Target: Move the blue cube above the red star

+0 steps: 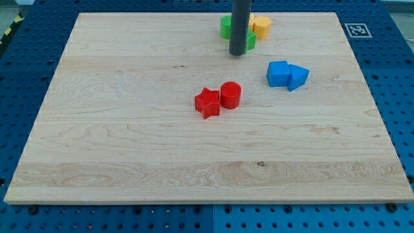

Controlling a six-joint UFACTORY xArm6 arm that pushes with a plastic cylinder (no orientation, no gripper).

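The blue cube (278, 74) lies on the wooden board at the view's right of centre, touching a second blue block (298, 77) on its right side. The red star (207, 103) lies near the board's middle, touching a red cylinder (231, 95) on its right. My tip (237, 54) stands near the view's top, up and to the left of the blue cube and above the red star, apart from both. The rod hides part of the green blocks behind it.
A green block (226, 26) and another green piece (250, 42) sit at the view's top beside the rod, with a yellow block (261, 26) to their right. A square marker tag (355, 30) lies off the board's top right corner.
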